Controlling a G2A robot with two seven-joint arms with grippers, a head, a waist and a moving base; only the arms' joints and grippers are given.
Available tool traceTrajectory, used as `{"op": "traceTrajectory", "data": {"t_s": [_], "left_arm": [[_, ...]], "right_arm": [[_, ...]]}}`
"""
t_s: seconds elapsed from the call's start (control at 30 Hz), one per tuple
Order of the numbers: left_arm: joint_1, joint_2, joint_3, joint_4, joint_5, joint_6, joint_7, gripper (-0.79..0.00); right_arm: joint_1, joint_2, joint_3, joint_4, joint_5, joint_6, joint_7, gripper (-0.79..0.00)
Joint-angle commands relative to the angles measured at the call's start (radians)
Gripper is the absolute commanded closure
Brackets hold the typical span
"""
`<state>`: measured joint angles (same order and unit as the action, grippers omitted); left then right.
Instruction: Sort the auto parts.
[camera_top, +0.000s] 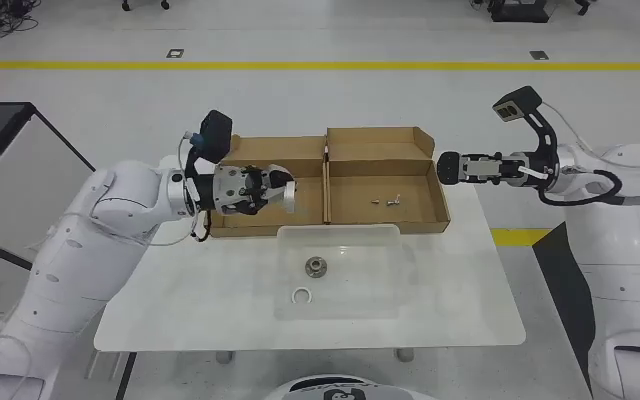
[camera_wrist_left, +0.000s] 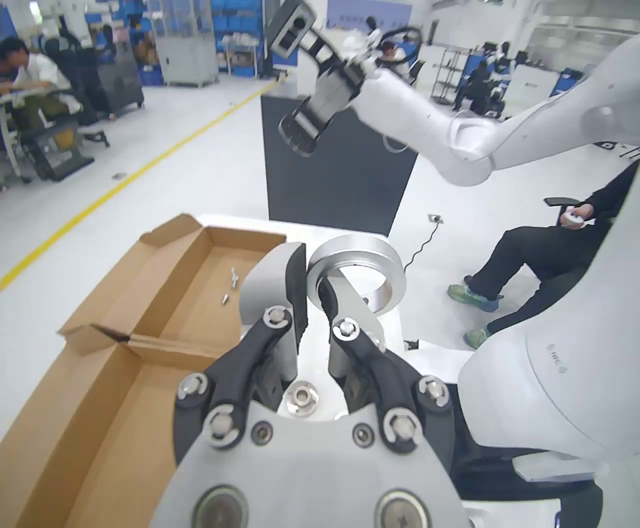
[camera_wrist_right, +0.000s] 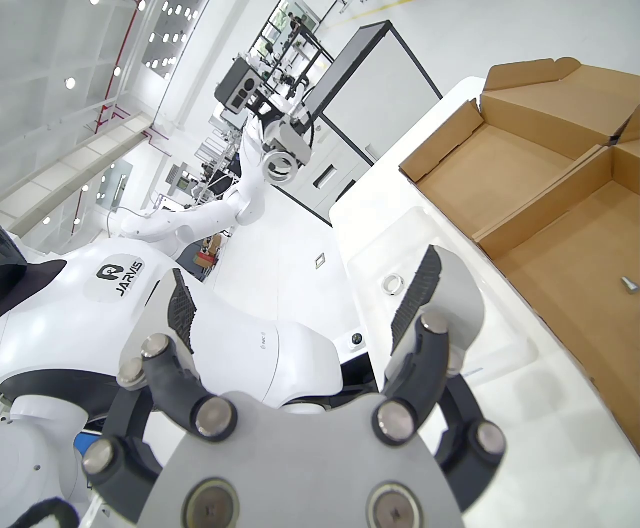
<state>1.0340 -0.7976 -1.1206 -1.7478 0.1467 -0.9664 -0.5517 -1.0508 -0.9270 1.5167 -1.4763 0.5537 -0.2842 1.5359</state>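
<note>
Where its wall passes between the fingers, the silver metal ring (camera_wrist_left: 355, 272) is pinched by the left gripper (camera_wrist_left: 311, 272). One black pad sits inside the ring's bore and the other presses on its outer face, so the claw is clenched on the ring and holds it off any surface. Seen from above, claw and ring hang over the left cardboard box (camera_top: 270, 147). The forearm stretches level across it from the table's left side.

The right cardboard box (camera_top: 420, 205) lies straight ahead of those fingertips, side by side with the left cardboard box. It has a few small screws (camera_top: 385, 198) on its floor. Near the claw, on the robot's side, stands a clear plastic bin (camera_top: 380, 290). A flanged metal part (camera_top: 316, 266) and a white ring (camera_top: 300, 295) lie apart inside it.

The right gripper (camera_top: 447, 167) hovers just beyond the right cardboard box's outer wall (its jaws spread wide, nothing between them). Its wrist is level and its fingers aim back toward the left claw.

Boxes and bin rest on a white table (camera_top: 470, 300). Beyond it is a pale grey floor (camera_top: 400, 100) crossed by a yellow line (camera_top: 320, 65).
</note>
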Motion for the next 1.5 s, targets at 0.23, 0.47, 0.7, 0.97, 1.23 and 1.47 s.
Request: {"op": "traceTrajectory", "data": {"t_s": [0.23,0.47,0.7,0.97,1.23,1.47], "left_arm": [[-0.063,-0.041,0.046,-0.074,0.01,-0.046,0.252,0.0],[-0.145,-0.071,0.11,-0.091,0.071,-0.046,0.419,0.0],[-0.194,-0.082,0.168,-0.086,0.097,-0.046,0.512,0.0],[-0.194,-0.082,0.168,-0.086,0.097,-0.046,0.512,0.0],[-0.177,-0.087,0.167,-0.101,0.066,-0.039,0.54,0.0],[-0.153,-0.108,0.156,-0.107,-0.116,-0.046,0.652,0.0]], "right_arm": [[0.0,0.0,0.0,0.0,0.0,0.0,0.0,-0.785],[0.0,0.0,0.0,0.0,0.0,0.0,0.0,-0.785],[0.0,0.0,0.0,0.0,0.0,0.0,0.0,-0.785],[0.0,0.0,0.0,0.0,0.0,0.0,0.0,-0.785],[0.0,0.0,0.0,0.0,0.0,0.0,0.0,-0.785],[0.0,0.0,0.0,0.0,0.0,0.0,0.0,-0.785]]}}
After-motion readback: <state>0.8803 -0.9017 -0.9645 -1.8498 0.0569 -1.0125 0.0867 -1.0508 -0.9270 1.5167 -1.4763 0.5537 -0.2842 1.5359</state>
